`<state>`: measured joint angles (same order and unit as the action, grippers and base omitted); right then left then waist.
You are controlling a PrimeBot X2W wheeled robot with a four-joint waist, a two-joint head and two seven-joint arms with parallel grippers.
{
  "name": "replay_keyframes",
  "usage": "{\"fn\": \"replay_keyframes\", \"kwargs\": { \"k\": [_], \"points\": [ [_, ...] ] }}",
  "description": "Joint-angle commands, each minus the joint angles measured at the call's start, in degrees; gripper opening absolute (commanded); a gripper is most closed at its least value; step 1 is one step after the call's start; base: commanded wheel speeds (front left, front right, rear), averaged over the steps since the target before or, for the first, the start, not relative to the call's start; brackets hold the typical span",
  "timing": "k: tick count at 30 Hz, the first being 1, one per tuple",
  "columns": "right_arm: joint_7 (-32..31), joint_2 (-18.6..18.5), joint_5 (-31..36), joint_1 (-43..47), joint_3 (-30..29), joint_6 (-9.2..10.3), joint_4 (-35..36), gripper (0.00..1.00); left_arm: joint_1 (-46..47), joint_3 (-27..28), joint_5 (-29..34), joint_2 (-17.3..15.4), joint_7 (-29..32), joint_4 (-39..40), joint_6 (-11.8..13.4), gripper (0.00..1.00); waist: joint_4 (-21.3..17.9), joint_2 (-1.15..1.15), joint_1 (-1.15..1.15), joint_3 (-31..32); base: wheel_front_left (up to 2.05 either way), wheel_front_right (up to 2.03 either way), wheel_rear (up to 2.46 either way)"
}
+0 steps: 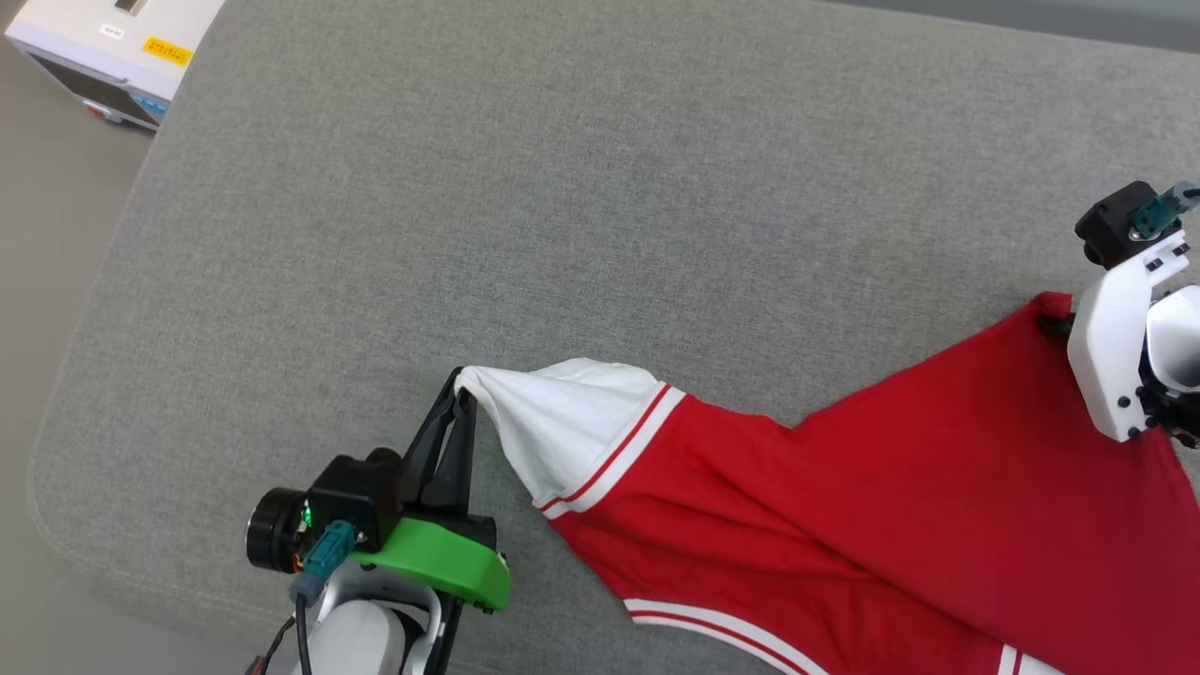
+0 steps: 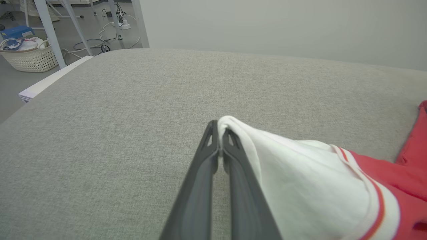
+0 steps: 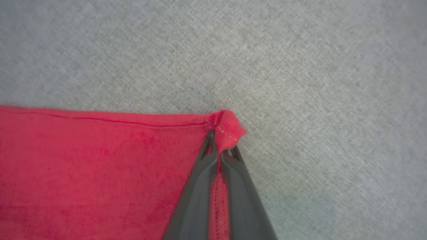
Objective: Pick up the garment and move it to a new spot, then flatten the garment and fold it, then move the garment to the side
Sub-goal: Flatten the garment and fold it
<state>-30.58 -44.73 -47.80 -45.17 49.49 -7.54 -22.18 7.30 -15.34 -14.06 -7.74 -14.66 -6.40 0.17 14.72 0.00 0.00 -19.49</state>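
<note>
Draping a woven grey cushion point(image 1: 562, 187), the garment point(image 1: 891, 487) tapers wedge-like.

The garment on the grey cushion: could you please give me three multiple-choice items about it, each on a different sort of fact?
1. Where does the left gripper hold the garment?
A. at the tip of a white sleeve
B. at the collar
C. mid-body

2. What colour is the cushion under it?
A. blue
B. grey
C. brown

3. How is the right gripper?
A. wide open
B. shut on nothing
C. shut on a red hem corner

Answers: 1 A, the gripper pinches the sleeve's white tip; 2 B, grey fabric surrounds the garment; 3 C, red cloth sits pinched between its closed jaws.
</note>
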Motion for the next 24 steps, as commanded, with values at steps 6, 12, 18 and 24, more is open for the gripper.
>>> {"fn": "replay_keyframes", "kwargs": {
  "k": [6, 12, 18, 24],
  "points": [
    [10.67, -0.91, -1.77, 0.91, -2.07, 0.05, 2.93, 0.0, -1.27, 1.85, 0.39, -1.48, -0.33, 1.22, -0.33, 0.0, -2.81, 0.0, 0.0, 6.21, 0.0, 0.0, 0.0],
    [16.76, -1.89, -1.57, 1.79, -6.37, 0.05, 6.16, 0.0, 2.1, 3.12, 1.32, -3.65, -0.18, 4.1, -0.34, 0.0, -5.4, 0.0, 0.0, 9.79, 0.0, 0.0, 0.0],
    [20.46, -1.0, -0.71, 0.94, -14.11, 0.05, 10.22, 0.0, 12.0, 3.83, 2.11, -6.66, 2.4, 8.11, -2.1, 0.0, -8.04, 0.0, 0.0, 11.31, 0.0, 0.0, 0.0],
    [19.74, -0.25, 1.49, -1.22, -21.52, 0.05, 13.44, 0.0, 24.7, 2.8, 3.58, -8.96, 6.26, 10.59, -4.29, 0.0, -9.3, 0.0, 0.0, 9.74, 0.0, 0.0, 0.0]
  ]
}}
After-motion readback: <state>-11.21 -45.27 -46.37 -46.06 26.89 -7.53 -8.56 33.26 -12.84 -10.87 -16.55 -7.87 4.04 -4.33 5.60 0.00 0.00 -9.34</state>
